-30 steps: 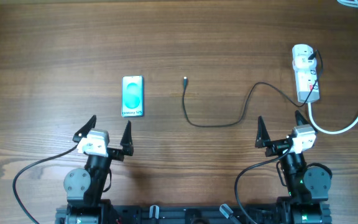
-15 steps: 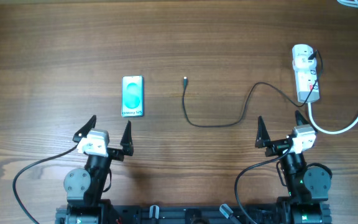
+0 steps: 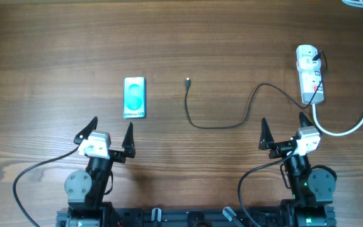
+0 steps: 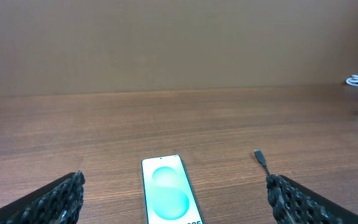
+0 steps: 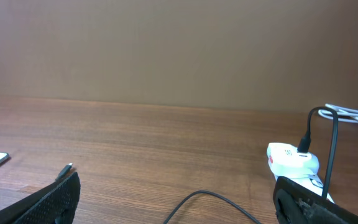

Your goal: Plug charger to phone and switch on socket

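The phone [image 3: 135, 97] lies flat on the wooden table, teal-and-white screen up; it also shows in the left wrist view [image 4: 168, 198]. The charger, a thin black cable [image 3: 222, 125], curves from its plug tip [image 3: 187, 81] to the white socket strip [image 3: 310, 75] at the right, where it is plugged in. The plug tip also shows in the left wrist view [image 4: 260, 156] and the right wrist view [image 5: 65, 170]. My left gripper [image 3: 108, 133] is open and empty, just in front of the phone. My right gripper [image 3: 284, 129] is open and empty, in front of the socket [image 5: 293, 159].
A thick white cable [image 3: 358, 126] loops from the socket strip along the right edge of the table to the far right corner. Black cables [image 3: 33, 173] trail from both grippers at the front edge.
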{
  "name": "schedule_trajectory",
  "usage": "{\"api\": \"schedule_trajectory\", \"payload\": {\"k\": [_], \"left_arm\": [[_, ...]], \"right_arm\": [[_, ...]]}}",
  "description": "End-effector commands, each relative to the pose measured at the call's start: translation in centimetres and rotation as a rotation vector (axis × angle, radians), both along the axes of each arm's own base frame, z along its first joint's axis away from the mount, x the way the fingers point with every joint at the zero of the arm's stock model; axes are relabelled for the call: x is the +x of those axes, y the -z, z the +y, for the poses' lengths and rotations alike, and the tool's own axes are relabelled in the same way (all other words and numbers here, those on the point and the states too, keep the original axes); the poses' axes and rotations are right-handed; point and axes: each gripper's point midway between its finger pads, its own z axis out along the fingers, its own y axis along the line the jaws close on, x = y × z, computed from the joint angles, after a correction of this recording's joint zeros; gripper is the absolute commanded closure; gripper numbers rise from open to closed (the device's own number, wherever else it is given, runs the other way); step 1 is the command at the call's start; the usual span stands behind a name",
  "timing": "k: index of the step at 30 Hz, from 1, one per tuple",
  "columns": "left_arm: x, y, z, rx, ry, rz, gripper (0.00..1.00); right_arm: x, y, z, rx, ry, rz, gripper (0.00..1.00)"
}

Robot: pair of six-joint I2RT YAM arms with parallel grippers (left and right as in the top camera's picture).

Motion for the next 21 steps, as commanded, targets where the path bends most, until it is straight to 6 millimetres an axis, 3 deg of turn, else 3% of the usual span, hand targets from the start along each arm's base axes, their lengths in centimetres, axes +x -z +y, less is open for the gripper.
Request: {"api": "schedule_trajectory", "payload": {"k": [1,13,21], "left_arm": [[0.0,0.1,0.3,0.012,-0.014,-0.005,0.00],[-0.2,-1.8,-0.8,-0.003,0.047,-0.080,0.00],[0.1,-0.4,-0.7,-0.007,0.046,-0.007,0.00]], "right_arm": [[0.0,-0.1,-0.1,0.002,0.011,-0.004,0.00],[0.0,-0.1,-0.1,0.002,0.011,-0.004,0.00],[0.0,-0.1,-0.1,0.002,0.011,-0.004,0.00]]}}
